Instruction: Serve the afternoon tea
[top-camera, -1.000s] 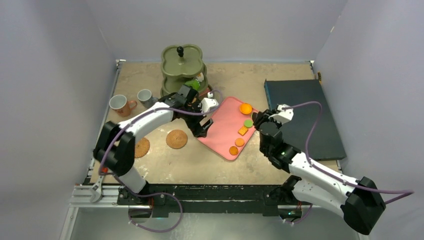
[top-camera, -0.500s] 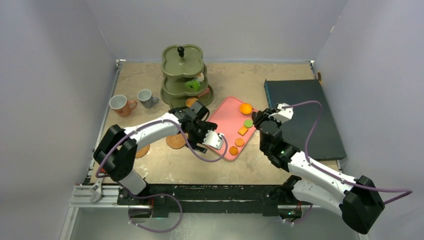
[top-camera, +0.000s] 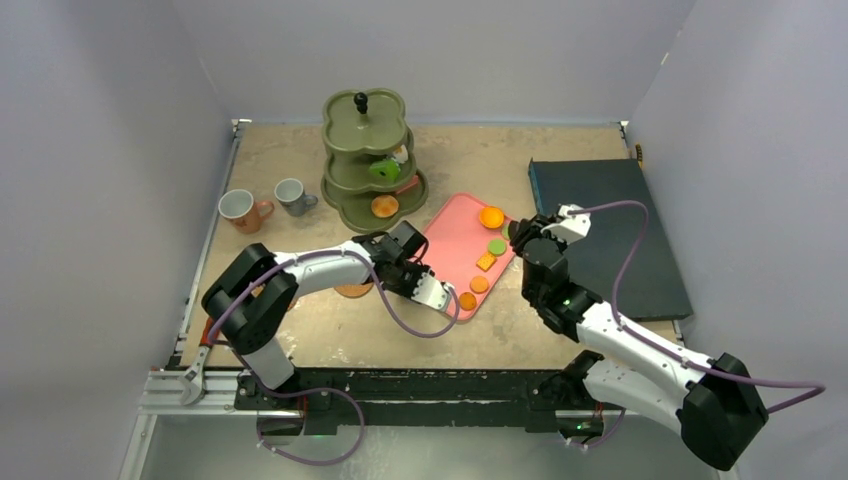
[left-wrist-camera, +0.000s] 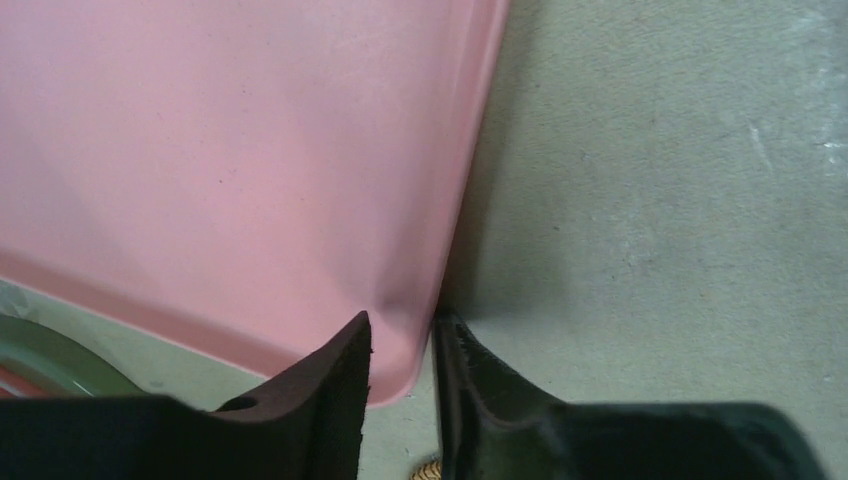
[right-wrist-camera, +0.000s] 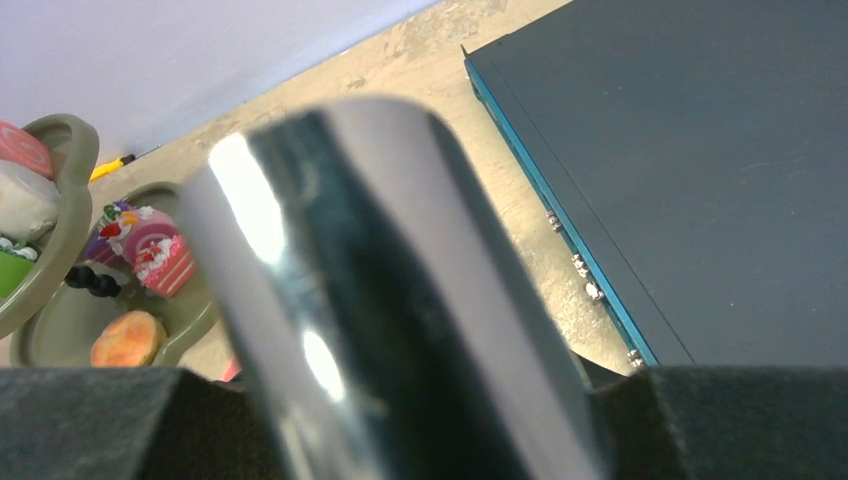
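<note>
Left gripper (left-wrist-camera: 400, 335): jaws pinched on the near corner of the pink tray (left-wrist-camera: 250, 150). Right gripper (right-wrist-camera: 400, 425): clamped around the silver tongs (right-wrist-camera: 380, 250), just beside the tray's right edge. Beyond: orange and green pastries (top-camera: 491, 216) on the tray; olive stand (top-camera: 365, 150) bearing more; terracotta cup (top-camera: 240, 208) and grey-blue cup (top-camera: 290, 193) left of it.

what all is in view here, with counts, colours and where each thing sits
tiered stand: 1, olive, back centre
stand pastries: several, orange, green, pink, lower tiers
terracotta cup: 1, left of stand
grey-blue cup: 1, between that cup and stand
coaster: 1 showing, brown, partly under left arm
pink tray: 1, centre
tray pastries: 6, four orange, two green, tray's right side
board: 1, dark blue, right
wrench: 1, silver, near-left rail
metal tongs: 1, shiny, in right gripper
left gripper: pinching tray corner
right gripper: beside tray
</note>
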